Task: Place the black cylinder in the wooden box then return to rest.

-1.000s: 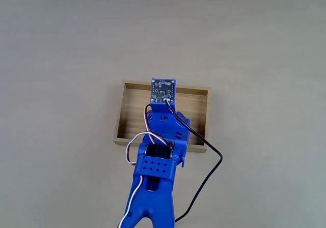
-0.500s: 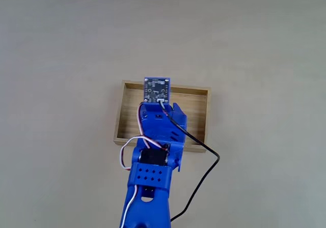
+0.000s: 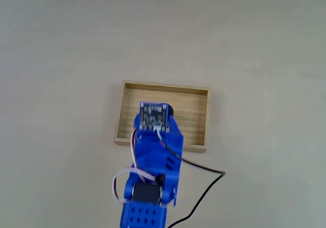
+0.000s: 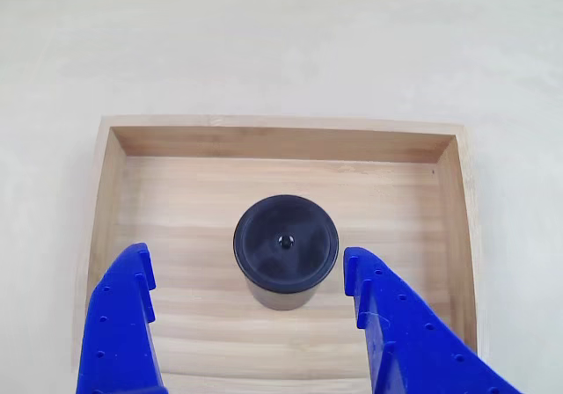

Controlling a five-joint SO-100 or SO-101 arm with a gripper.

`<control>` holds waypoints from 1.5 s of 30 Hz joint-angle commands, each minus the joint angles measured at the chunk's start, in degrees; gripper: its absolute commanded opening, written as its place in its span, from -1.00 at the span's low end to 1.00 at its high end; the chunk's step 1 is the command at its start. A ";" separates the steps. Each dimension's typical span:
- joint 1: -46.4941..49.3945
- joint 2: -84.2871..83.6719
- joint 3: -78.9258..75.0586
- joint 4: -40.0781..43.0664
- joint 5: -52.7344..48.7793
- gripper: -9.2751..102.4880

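The black cylinder [image 4: 285, 250] stands upright on the floor of the wooden box [image 4: 281, 144], near its middle, with a tiny dimple on its round top. My blue gripper [image 4: 244, 275] is open, its two fingers [image 4: 123, 315] spread wide on either side of the cylinder and touching nothing. In the fixed view the blue arm [image 3: 153, 151] reaches up over the near wall of the wooden box [image 3: 196, 106]. A sliver of the black cylinder [image 3: 169, 109] peeks out beside the camera board on the wrist.
A black cable [image 3: 204, 182] loops from the wrist to the right over the pale table [image 3: 61, 45]. White and red wires curl at the arm's left side. Bare table surrounds the box on all sides.
The arm has pulled back toward the bottom of the fixed view, and the wrist board now sits lower over the box. The cylinder's edge has come into sight beside it.
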 commanded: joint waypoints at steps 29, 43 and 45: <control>-0.79 -59.06 29.62 29.97 -10.72 -0.34; -0.62 -62.67 37.35 29.97 -13.10 -0.84; -0.62 -63.02 38.23 30.15 -13.18 -0.84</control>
